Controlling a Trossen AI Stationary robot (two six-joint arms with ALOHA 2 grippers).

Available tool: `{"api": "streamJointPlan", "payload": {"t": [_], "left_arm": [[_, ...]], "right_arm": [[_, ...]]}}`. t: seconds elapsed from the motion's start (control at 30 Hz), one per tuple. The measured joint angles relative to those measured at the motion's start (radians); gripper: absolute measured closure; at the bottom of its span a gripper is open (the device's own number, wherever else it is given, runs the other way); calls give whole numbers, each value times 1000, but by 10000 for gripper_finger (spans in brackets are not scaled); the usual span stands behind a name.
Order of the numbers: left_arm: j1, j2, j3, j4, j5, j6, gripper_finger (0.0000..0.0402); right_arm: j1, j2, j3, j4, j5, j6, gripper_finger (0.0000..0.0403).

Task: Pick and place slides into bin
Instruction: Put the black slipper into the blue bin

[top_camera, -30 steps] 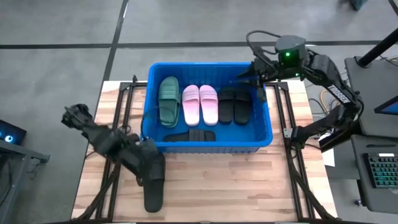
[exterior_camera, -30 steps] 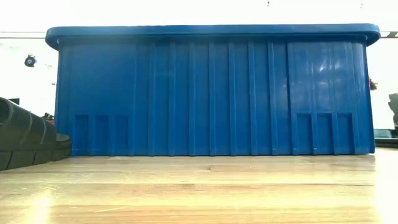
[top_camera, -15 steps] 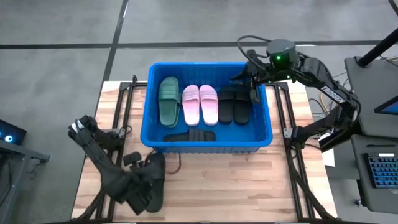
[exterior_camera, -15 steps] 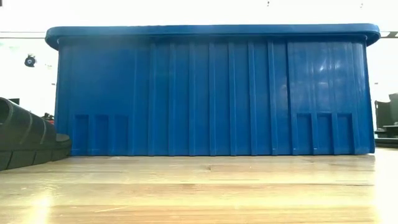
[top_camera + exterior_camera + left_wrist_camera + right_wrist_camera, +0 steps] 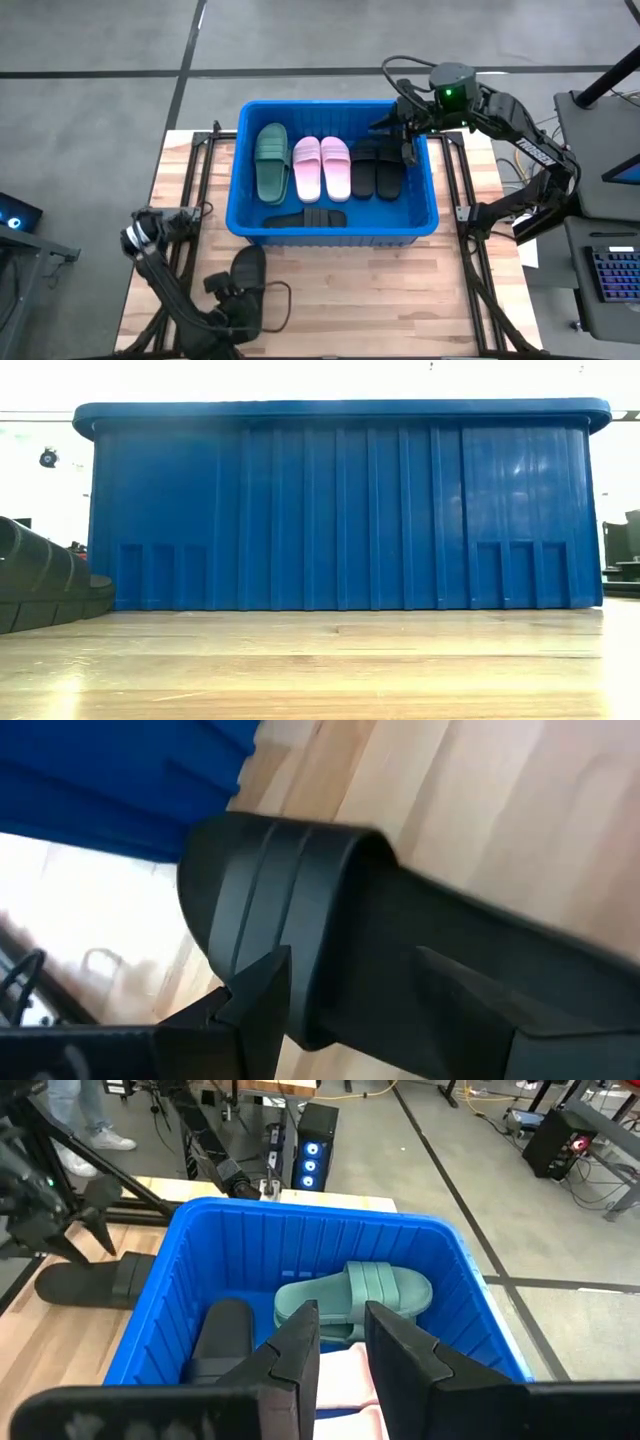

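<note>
At lower left of the high view, my left tool (image 5: 238, 300) is standing part open above a black slide (image 5: 247, 292) lying on the wooden surface (image 5: 380, 300), not clenched. In the middle the blue bin (image 5: 335, 233) is holding a green slide (image 5: 271, 162), a pink pair (image 5: 322, 167), a black pair (image 5: 379, 167) and another black one (image 5: 305, 218). At upper right my right tool (image 5: 408, 135) is hovering over the bin's corner, fingers narrowly parted, grasping nothing
</note>
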Motion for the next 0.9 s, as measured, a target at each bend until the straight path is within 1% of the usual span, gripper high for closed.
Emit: {"api": "streamJointPlan", "payload": {"t": [0.23, 0.47, 0.53, 0.63, 0.73, 0.8, 0.9], "left_arm": [[11, 101, -1, -29, 8, -8, 210], [16, 146, -8, -144, 7, -111, 210], [16, 149, -24, -129, 6, -112, 210], [20, 147, -56, -57, 3, -104, 210], [26, 147, -75, -58, 4, -105, 211], [38, 147, -81, -64, 4, -106, 219], [53, 144, -82, -93, 4, -106, 250]], "right_arm": [[0, 0, 0, 3, 0, 7, 336], [0, 0, 1, 4, 0, 19, 335], [0, 0, 1, 5, 0, 19, 334], [0, 0, 1, 8, 0, 19, 333], [0, 0, 1, 11, 0, 19, 335], [0, 0, 1, 11, 0, 22, 338], [0, 0, 1, 11, 0, 26, 339]]}}
